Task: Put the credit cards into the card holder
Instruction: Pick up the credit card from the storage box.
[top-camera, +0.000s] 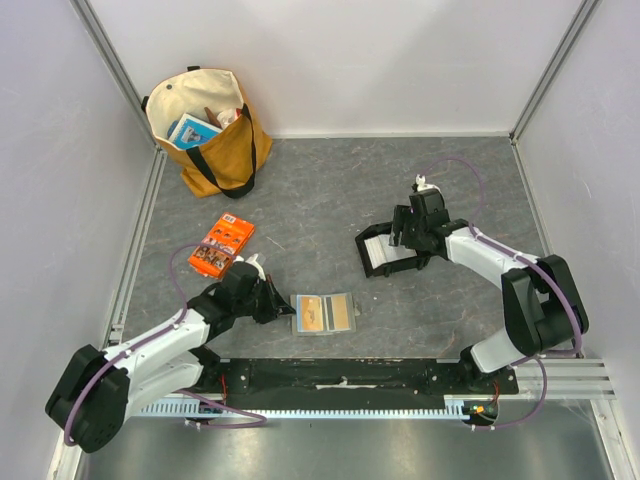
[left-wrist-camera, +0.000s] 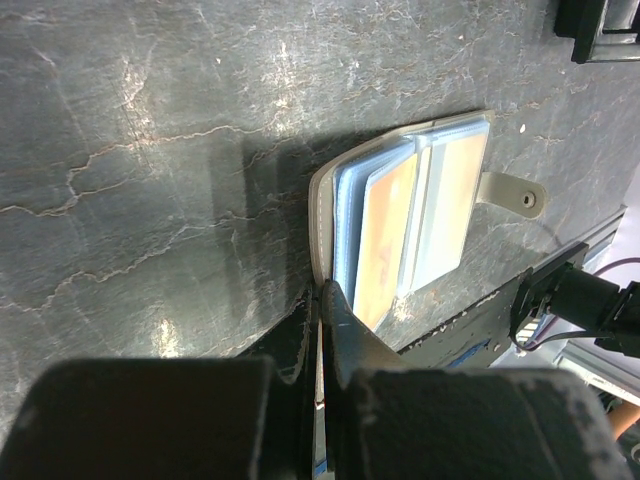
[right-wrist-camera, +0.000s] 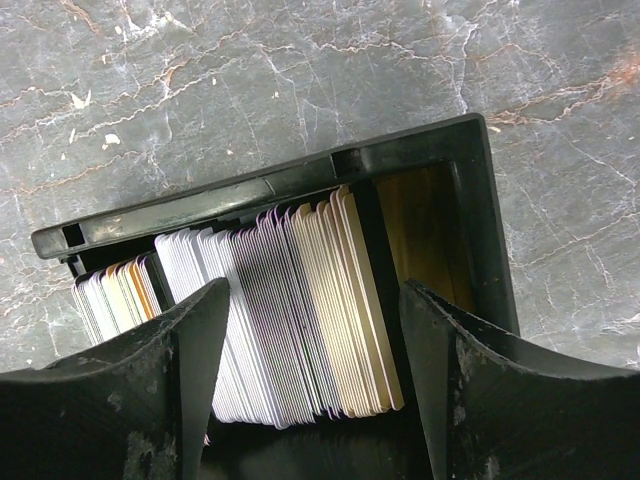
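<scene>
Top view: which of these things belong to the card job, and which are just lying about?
For the job:
- credit cards, upright in the black tray
- card holder, lying open

Just lying about:
- orange packet
- tan tote bag with its contents

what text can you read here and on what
None can be read.
Flat orange printed packet: print too small.
Blue item in the tan cloth tote bag: too small.
Orange card in the open olive-grey card holder: blurred.
Pale credit cards in the black plastic tray: edge-on, faces hidden.
</scene>
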